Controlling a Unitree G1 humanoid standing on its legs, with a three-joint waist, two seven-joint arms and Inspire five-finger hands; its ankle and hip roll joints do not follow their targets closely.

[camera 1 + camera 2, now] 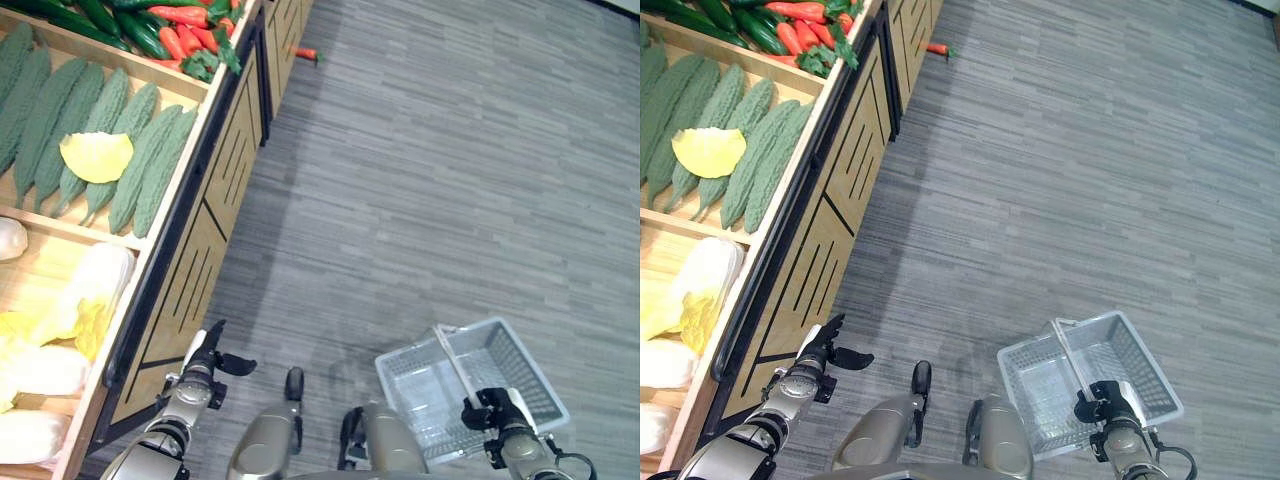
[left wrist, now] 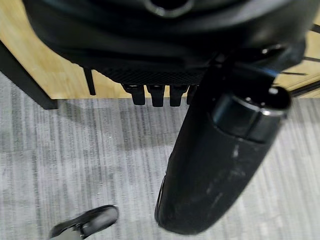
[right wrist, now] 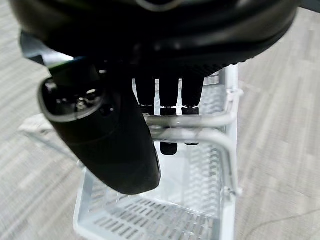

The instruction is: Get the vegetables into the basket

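- Two hands to report, and I start at the fingers. My right hand [image 3: 100, 125] has its fingers curled round the paired wire handles [image 3: 200, 127] of the pale grey plastic mesh basket [image 1: 520, 370], thumb lying across beside them. It carries the basket low at my right side, and I see nothing inside it.
- My left hand [image 1: 205, 365] hangs free near the wooden front of the display stand [image 1: 200, 250]. Its fingers are straight and relaxed, the thumb stands out to the side, and it has hold of nothing.
- The vegetables all but one lie up on the stand: a row of long bumpy green bitter gourds [image 1: 120, 150] with a yellow leaf [image 1: 97, 156] on top, pale napa cabbages [image 1: 90, 290] in the nearer bin, red and green peppers [image 1: 180, 30] in the farther one.
- One small red vegetable [image 1: 305, 53] lies on the grey floor [image 1: 450, 180], well apart from me.
- Risks, as I judge them: the left hand sits below the shelf edge, so raising it could clip the dark rim. The gourds are packed side by side, so lifting one may roll its neighbour out. The basket hangs from handles alone and may swing or tilt when loaded.
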